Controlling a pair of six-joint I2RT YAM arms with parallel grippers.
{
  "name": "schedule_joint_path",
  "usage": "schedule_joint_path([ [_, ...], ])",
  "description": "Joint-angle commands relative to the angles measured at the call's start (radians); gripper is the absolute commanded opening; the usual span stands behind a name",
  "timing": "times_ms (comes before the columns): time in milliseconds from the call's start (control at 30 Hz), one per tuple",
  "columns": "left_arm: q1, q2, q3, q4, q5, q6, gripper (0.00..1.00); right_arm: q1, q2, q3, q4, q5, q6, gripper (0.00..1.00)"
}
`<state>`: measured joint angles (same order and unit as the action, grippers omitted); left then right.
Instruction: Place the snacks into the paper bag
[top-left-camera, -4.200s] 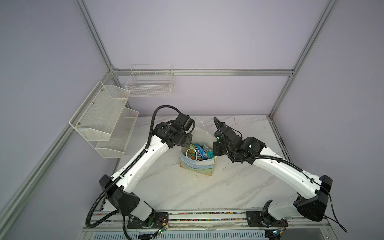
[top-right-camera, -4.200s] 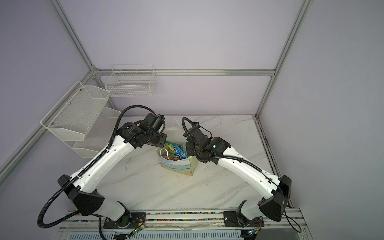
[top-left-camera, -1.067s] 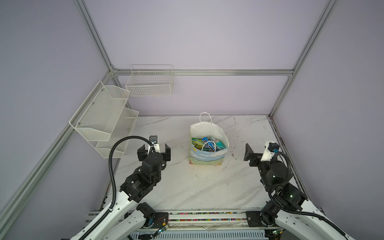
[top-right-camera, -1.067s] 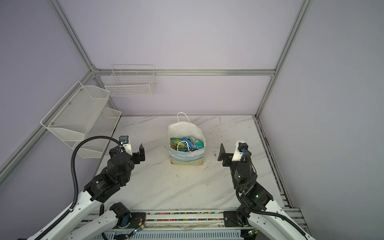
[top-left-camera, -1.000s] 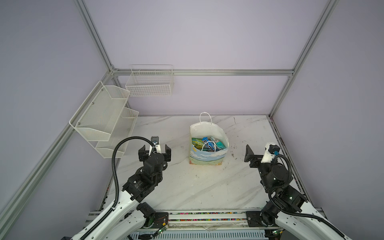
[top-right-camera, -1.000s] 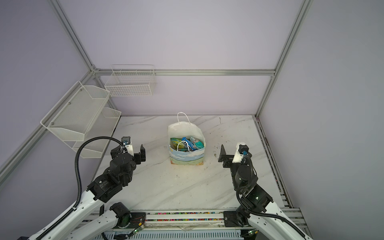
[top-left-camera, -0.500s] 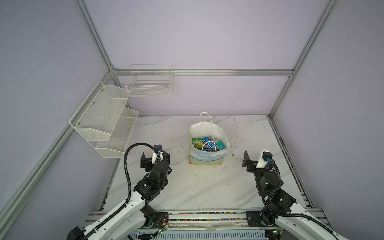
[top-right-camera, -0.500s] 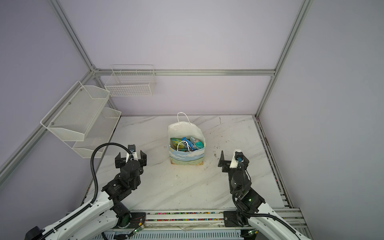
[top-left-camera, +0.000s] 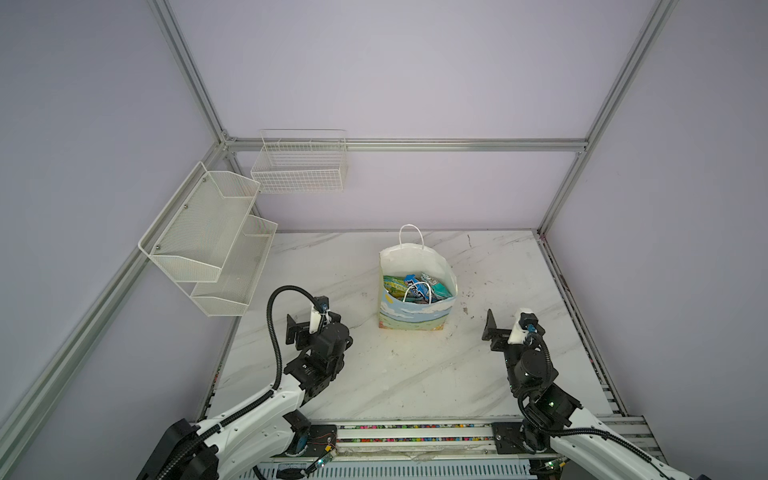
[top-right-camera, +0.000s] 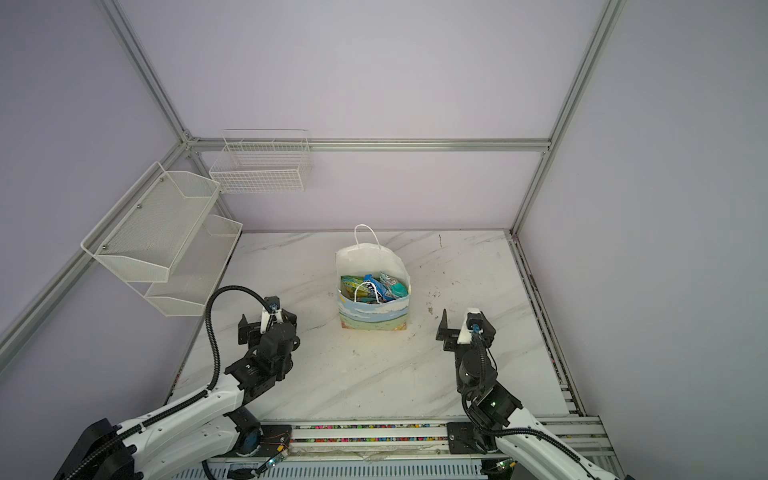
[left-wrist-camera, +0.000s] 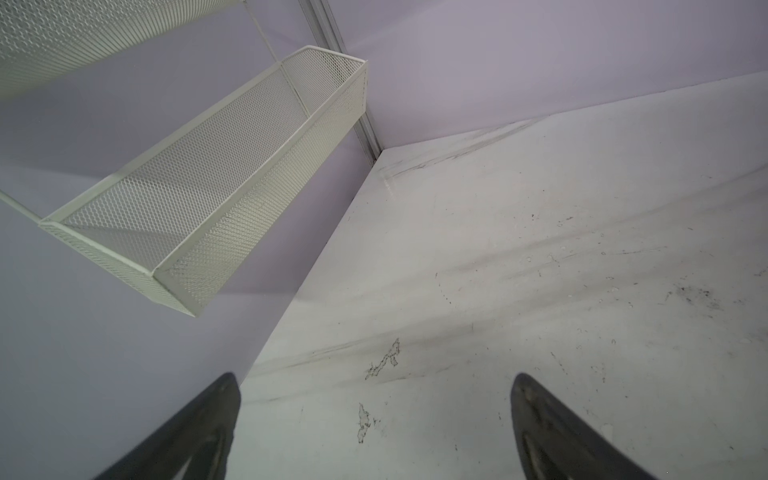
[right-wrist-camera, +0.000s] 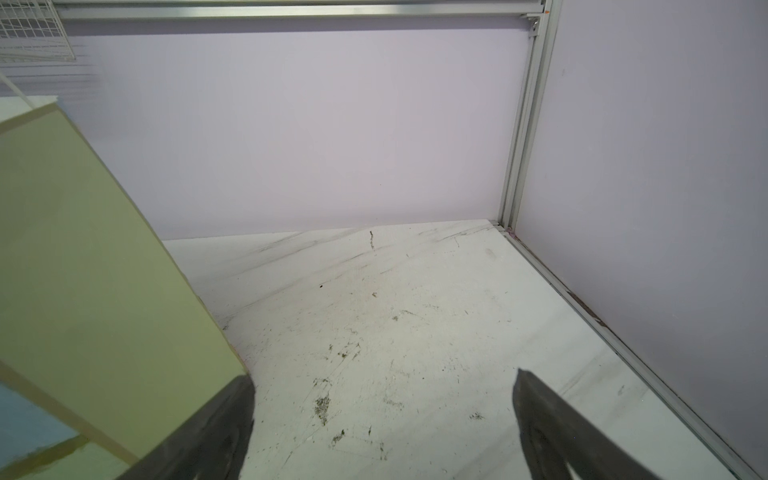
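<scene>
The paper bag (top-left-camera: 413, 318) (top-right-camera: 374, 318) stands upright at the middle of the marble table, its white mouth open and its front printed with sky and field. Several snacks (top-left-camera: 411, 286) (top-right-camera: 374, 286) lie inside it, teal, green and blue packets under a cord handle. My left gripper (top-left-camera: 312, 326) (top-right-camera: 268, 324) (left-wrist-camera: 374, 399) is open and empty, well to the bag's left. On the bag's right, my right gripper (top-left-camera: 513, 328) (top-right-camera: 465, 328) (right-wrist-camera: 382, 395) is also open and empty. The right wrist view shows the bag's side (right-wrist-camera: 83, 270) beside one finger.
A two-tier white mesh shelf (top-left-camera: 208, 249) (left-wrist-camera: 216, 187) hangs on the left wall, above my left arm. A white wire basket (top-left-camera: 299, 166) hangs on the back wall. Aluminium posts frame the corners, and a rail (top-left-camera: 415, 428) runs along the table's front edge.
Both arms, which were at the bag's mouth a few seconds ago, have kept drawing back and down toward the front rail. The bag and its contents have shifted back and a little to the right since then.
</scene>
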<state>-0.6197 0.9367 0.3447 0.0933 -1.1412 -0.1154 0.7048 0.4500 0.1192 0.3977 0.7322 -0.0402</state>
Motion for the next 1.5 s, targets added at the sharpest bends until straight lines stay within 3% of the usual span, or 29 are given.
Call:
schedule_joint_path([
  [0, 0.012, 0.007, -0.058, 0.024, -0.025, -0.092, 1.0, -0.005, -0.009, -0.008, 0.066, 0.06, -0.016, 0.97],
  [300, 0.028, -0.05, -0.081, 0.004, -0.032, -0.128, 1.0, -0.007, -0.033, -0.045, 0.154, 0.085, -0.059, 0.97],
  [800, 0.058, -0.131, -0.185, 0.27, -0.051, 0.005, 1.0, -0.023, -0.033, -0.143, 0.426, 0.079, -0.172, 0.96],
  [1467, 0.121, -0.085, -0.239, 0.516, 0.043, 0.087, 1.0, -0.241, 0.179, -0.159, 0.637, -0.113, -0.065, 0.93],
])
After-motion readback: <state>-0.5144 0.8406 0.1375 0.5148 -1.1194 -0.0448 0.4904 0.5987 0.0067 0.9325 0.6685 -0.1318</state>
